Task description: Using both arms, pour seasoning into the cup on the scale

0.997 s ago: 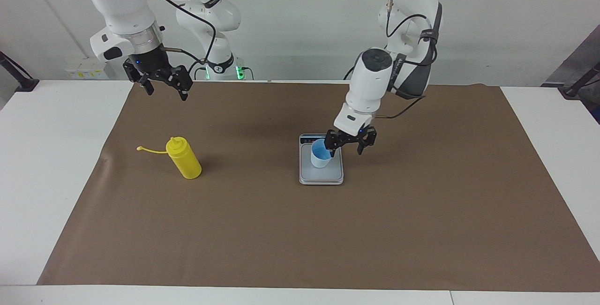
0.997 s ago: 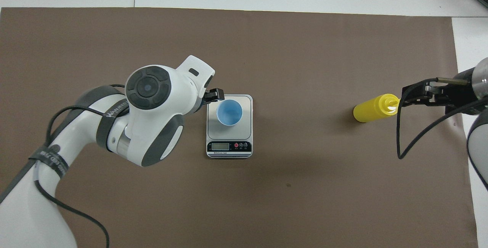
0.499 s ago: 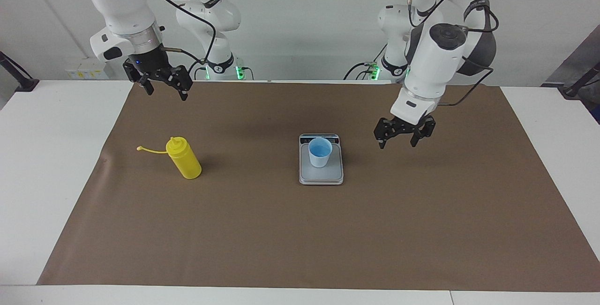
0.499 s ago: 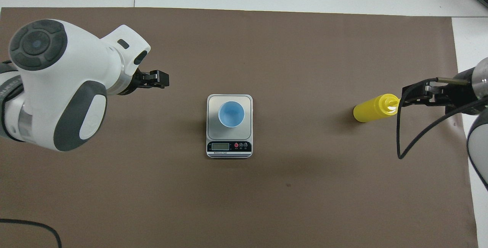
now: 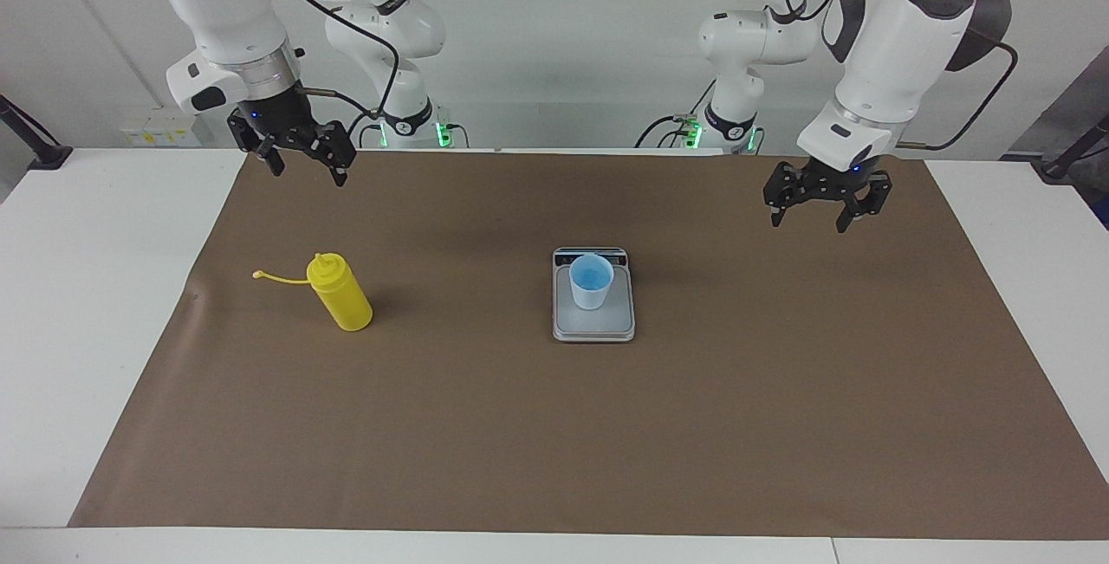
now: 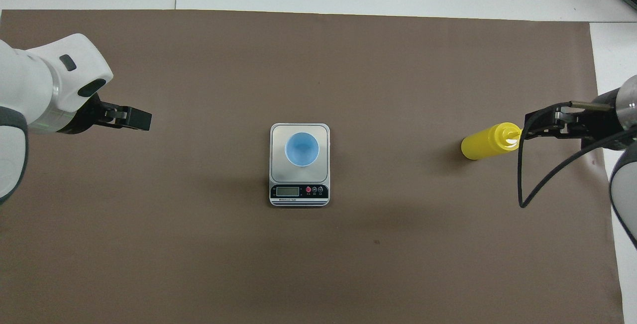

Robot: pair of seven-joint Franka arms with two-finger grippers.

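Facing view first: the kitchen scale (image 5: 593, 317) sits mid-mat on the brown paper mat (image 5: 780, 391), and the light blue cup (image 5: 591, 282) stands upright on its weighing plate, about in the middle; the display end points at the robots. The yellow squeeze bottle (image 5: 340, 292) stands on the mat well away from the scale, toward the right arm's end of the tabletop (image 5: 78, 287), its cap strap trailing out sideways, away from the scale. The left claw (image 5: 826, 204) hangs in the air over bare mat, well apart from the scale, fingers spread wide, holding nothing. The right claw (image 5: 299, 153) hovers over the mat's edge by the robots, also wide open and empty.

Now overhead: cup (image 6: 301, 148) is on the scale (image 6: 299, 164). The left claw (image 6: 130, 117) is clear of the scale. The right claw (image 6: 552, 125) overlaps the bottle's (image 6: 487, 141) nozzle from this angle.
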